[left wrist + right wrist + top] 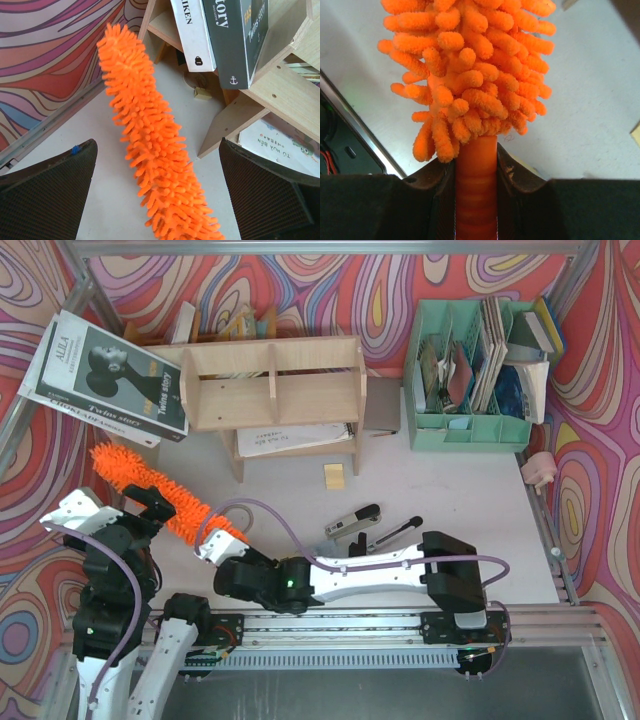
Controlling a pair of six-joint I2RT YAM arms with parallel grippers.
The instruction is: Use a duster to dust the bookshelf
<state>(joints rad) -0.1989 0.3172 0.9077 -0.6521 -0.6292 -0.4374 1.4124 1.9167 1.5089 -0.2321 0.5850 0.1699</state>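
From above, the wide, low, light plywood bookshelf stands at the back of the white table. A mint-green plastic file organiser is to the shelf's right. A large black-and-white book leans at its left end. The long bright orange fluffy microfibre duster lies on a slant in front of the shelf's left end, its tip out past that end. The right gripper is at its near end and the left gripper at its middle.

In the left wrist view, the left gripper's black fingers stand wide apart either side of the brush, not touching it. The brush points towards the patterned wall.

In the right wrist view, the right gripper is clamped on the ribbed orange handle, just below the fluffy head.
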